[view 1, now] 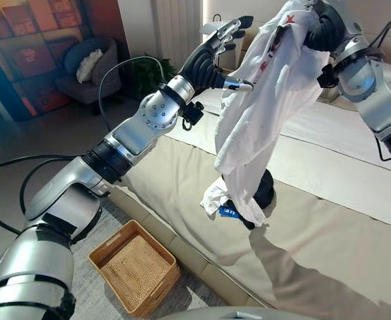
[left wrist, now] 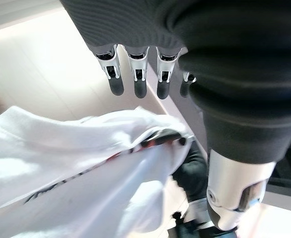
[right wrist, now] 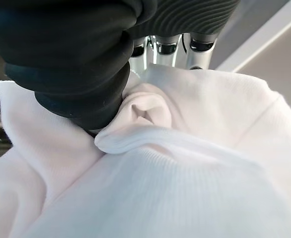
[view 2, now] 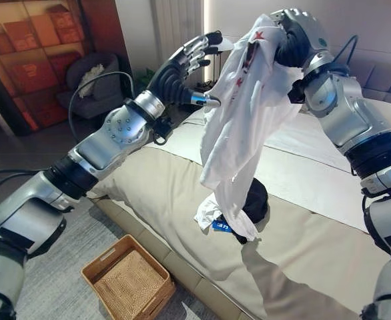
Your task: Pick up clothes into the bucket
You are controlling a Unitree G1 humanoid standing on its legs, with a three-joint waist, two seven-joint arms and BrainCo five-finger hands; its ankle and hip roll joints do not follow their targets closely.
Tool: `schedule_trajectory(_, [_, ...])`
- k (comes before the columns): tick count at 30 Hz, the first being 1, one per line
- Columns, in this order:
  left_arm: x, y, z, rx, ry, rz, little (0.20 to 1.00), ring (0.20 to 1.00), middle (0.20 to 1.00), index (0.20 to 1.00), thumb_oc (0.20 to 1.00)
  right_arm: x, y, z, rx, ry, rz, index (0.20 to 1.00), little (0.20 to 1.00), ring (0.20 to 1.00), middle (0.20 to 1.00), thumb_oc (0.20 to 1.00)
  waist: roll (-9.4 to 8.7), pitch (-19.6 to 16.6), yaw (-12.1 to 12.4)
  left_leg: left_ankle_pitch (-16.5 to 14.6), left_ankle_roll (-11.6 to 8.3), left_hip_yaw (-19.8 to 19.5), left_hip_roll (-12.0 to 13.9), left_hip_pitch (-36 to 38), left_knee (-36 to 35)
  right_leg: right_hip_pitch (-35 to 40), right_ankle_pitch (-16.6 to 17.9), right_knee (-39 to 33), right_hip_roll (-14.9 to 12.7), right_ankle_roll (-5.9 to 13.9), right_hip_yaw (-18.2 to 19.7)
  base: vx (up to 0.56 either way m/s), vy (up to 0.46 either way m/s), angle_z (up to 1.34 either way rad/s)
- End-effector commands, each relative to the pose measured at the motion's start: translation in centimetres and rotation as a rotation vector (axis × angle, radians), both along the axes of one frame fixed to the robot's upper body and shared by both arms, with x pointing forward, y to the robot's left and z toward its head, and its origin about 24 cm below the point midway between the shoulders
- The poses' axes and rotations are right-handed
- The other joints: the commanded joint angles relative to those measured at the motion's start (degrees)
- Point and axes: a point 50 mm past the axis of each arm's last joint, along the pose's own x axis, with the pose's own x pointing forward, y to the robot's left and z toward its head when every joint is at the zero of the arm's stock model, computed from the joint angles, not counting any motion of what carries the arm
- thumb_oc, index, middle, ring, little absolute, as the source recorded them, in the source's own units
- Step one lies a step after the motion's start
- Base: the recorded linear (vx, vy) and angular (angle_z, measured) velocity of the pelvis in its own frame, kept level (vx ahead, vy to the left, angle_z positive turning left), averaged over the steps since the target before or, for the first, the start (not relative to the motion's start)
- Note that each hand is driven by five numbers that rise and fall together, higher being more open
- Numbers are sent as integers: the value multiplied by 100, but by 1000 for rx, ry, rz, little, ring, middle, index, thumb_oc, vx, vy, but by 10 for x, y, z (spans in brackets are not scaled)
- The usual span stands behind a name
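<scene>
- Hanging from the right hand (view 2: 290, 41), the white shirt (view 1: 262, 113) runs in a long, near-vertical line from that raised hand down to the bed (view 1: 329, 227), where its lowest folds rest on the cover.
- The right hand is closed on the shirt's top: in its wrist view the cloth (right wrist: 175, 163) bunches against the palm cover, with the fingers (right wrist: 166, 45) curled over the fold.
- The left hand (view 1: 212, 57) is held up just beside the shirt's upper part, on the side away from the right hand. Its fingers (left wrist: 138, 79) are straight and spread, the thumb points at the cloth, and it holds nothing.
- A dark garment (view 1: 262, 190) lies on the bed behind the shirt's lower end, touching it or nearly so; I cannot tell whether the two are tangled.
- The basket (view 1: 134, 267) sits on the floor next to the bed's near edge, below the left arm and well apart from the shirt.
- The relation that matters: the basket lies down and to the robot's left of the hanging shirt, so the shirt has to cross the bed's near edge to reach it.
- I judge the left hand the nearer to the basket, yet only the right one has the shirt.
- The trailing hem could drag the dark garment along or catch on the bed's edge.
</scene>
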Motion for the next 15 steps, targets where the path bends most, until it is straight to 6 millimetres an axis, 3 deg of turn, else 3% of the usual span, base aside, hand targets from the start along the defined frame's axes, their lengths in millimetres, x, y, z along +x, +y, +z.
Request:
schedule_trajectory(1, [16, 8, 23, -20, -15, 77, 1000, 1000, 1000, 1000, 1000, -32, 2, 61, 24, -221, 79, 200, 200, 200, 200, 200, -277, -141, 156, -743, -89, 61, -10, 275, 396, -44, -265, 536, -312, 460, -21, -7, 7, -7])
schedule_trajectory(15, [43, 10, -17, -73, 128, 250, 1000, 1000, 1000, 1000, 1000, -67, 18, 73, 113, -387, 272, 200, 200, 200, 200, 200, -275, -31, 80, -775, -72, 70, 4, 328, 437, 13, -300, 547, -316, 453, -7, -1, 1, 0])
